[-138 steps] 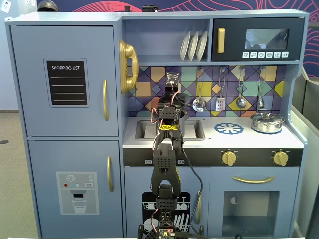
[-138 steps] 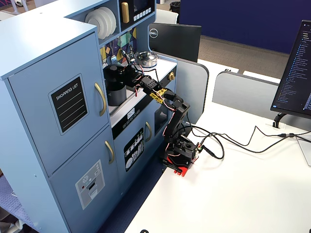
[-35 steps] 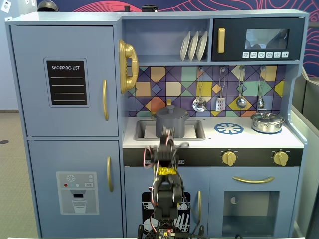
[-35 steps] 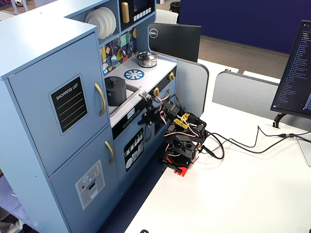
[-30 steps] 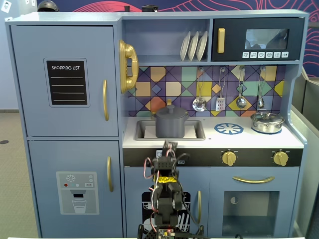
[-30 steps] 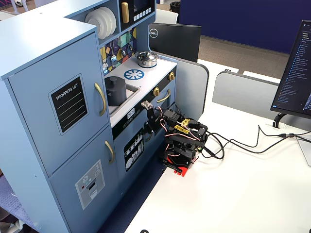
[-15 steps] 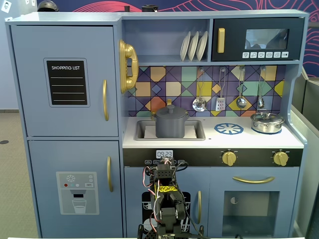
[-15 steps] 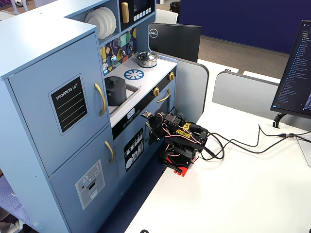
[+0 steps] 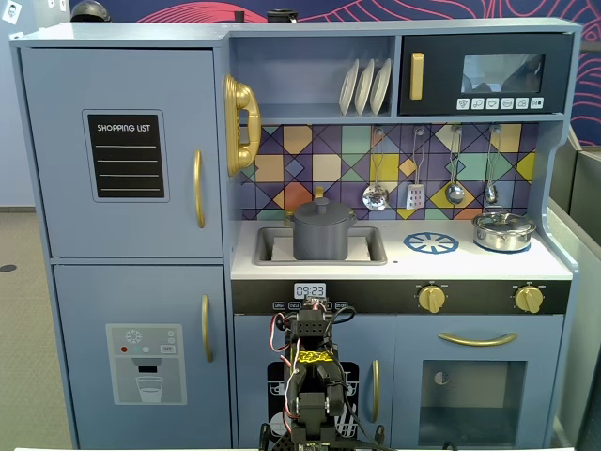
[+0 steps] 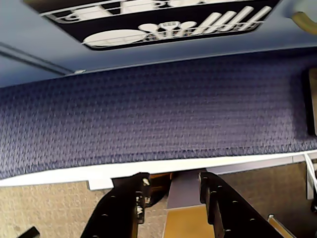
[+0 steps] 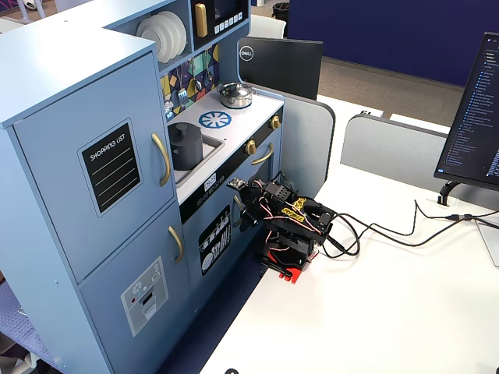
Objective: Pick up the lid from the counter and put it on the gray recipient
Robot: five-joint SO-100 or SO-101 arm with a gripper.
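- We see the matte dark gray cylindrical pot standing in the toy kitchen's sink, with the flat dark gray knobbed lid seemingly already on its rim.
- Our black two-finger gripper, folded low before the cabinet, is parted and empty.
- Any next reach should rise clear of the counter edge first.

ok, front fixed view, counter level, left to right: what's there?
gray pot with its lid on, sitting in the sink → blue-and-white burner pattern → shiny silver pot.
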